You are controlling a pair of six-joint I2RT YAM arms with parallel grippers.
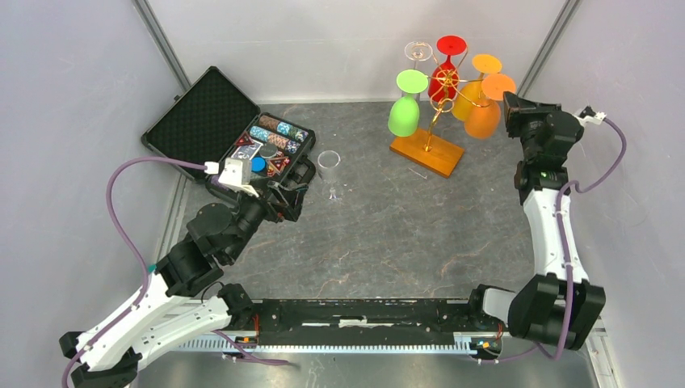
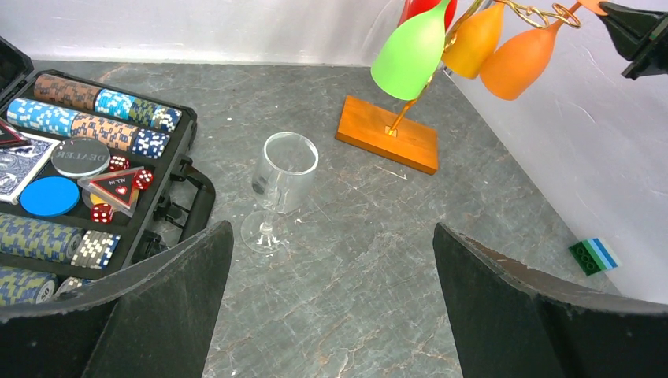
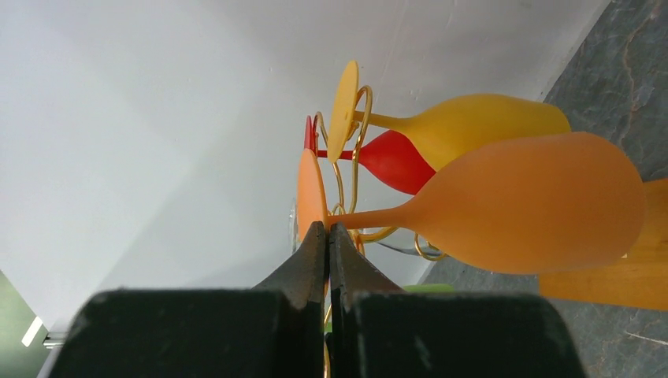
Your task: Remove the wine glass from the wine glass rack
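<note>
The wine glass rack (image 1: 426,152), gold wire on an orange-brown wooden base, stands at the back right. Green (image 1: 404,117), red (image 1: 443,81), yellow (image 1: 467,99), orange (image 1: 483,120) and clear (image 1: 418,52) wine glasses hang from it upside down. My right gripper (image 3: 328,227) is shut, its tips touching the orange glass (image 3: 520,201) where stem meets foot; the thin foot is pinched between the fingers. Another clear wine glass (image 2: 283,177) stands upright on the table. My left gripper (image 2: 331,227) is open high above the table, holding nothing.
An open black case (image 1: 234,137) of poker chips, cards and dice lies at the back left. A small green and blue block (image 2: 595,256) lies by the right wall. Walls close in the back and both sides.
</note>
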